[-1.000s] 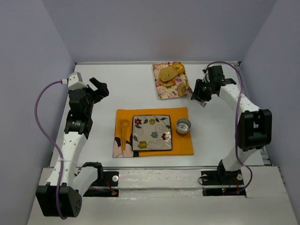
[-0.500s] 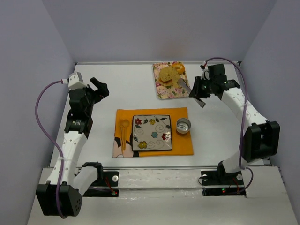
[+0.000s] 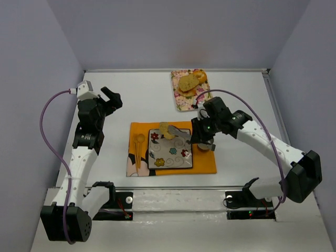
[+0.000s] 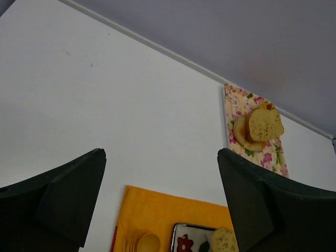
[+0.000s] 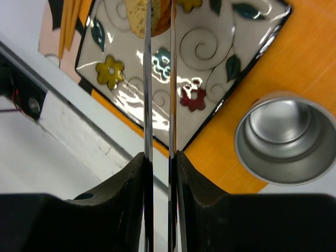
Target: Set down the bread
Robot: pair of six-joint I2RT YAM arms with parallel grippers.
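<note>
My right gripper [image 3: 198,134] is shut on a pair of metal tongs [image 3: 184,134]. The tong tips pinch the bread [image 3: 166,129], a small speckled tan slice, over the far edge of the flowered square plate [image 3: 157,164]. In the right wrist view the fingers [image 5: 131,178] press the two thin blades [image 5: 147,94] together, and the bread [image 5: 137,16] shows at the top above the plate [image 5: 210,47]. My left gripper [image 3: 110,97] is open and empty, raised at the far left. Its view [image 4: 160,157] shows the bread [image 4: 224,240] at the bottom edge.
The plate lies on an orange mat [image 3: 205,164] with a yellow spoon [image 3: 138,139] and fork on its left. A small metal cup [image 3: 205,140] stands right of the plate, under my right gripper. A floral tray [image 3: 181,103] at the back holds a larger slice [image 3: 187,82] and a bun [image 3: 199,73].
My right arm has swung from the floral tray down and left to the plate, carrying the bread in the tongs. The left arm has not moved.
</note>
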